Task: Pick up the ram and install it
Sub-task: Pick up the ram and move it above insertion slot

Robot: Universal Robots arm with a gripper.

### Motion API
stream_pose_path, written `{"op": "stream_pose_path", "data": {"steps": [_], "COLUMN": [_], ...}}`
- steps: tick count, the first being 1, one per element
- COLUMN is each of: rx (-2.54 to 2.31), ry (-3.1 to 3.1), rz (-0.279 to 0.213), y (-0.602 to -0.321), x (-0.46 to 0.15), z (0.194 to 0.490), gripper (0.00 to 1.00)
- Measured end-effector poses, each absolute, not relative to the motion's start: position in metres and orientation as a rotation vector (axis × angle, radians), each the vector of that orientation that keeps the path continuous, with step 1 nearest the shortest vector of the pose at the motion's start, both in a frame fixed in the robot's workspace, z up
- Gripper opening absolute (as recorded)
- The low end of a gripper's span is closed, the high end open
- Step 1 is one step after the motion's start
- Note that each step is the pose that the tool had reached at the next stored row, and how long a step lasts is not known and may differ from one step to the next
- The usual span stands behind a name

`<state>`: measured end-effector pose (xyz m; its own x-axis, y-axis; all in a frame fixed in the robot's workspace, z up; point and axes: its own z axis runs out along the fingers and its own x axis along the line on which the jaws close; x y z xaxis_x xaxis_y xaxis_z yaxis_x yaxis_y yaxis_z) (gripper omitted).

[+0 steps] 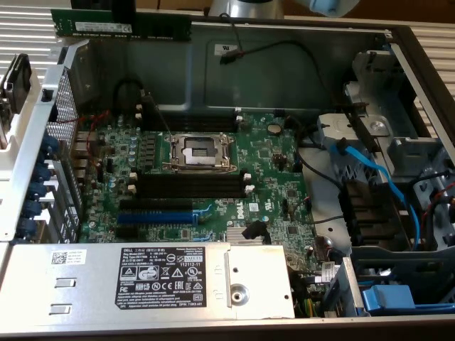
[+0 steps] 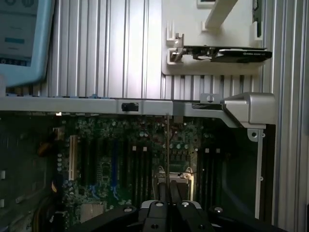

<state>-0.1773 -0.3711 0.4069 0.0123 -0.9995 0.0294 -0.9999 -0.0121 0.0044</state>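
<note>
Exterior view: the ram (image 1: 121, 28) hangs level above the case's far wall, clamped in the gripper (image 1: 122, 13). Its long axis runs parallel to the black slots (image 1: 188, 186), which lie well apart from it, down on the board beside the processor socket (image 1: 201, 151). Wrist view: the ram (image 2: 167, 145) shows edge-on, pinched between the fingers (image 2: 162, 191), above the board.

Soft even light over the case (image 1: 284, 64), mild glare on its cover (image 1: 71, 284), wrist view dim, motherboard (image 2: 120, 159) in shadow, ram (image 2: 166, 145) a dark line, table (image 2: 111, 48) washed pale.
</note>
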Motion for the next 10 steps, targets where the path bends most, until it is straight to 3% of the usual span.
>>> {"op": "stream_pose_path", "data": {"steps": [10], "rx": [2.218], "ry": [-2.191], "rz": [0.016], "y": [-0.371], "x": [-0.139], "z": [0.407], "gripper": [0.12]}}
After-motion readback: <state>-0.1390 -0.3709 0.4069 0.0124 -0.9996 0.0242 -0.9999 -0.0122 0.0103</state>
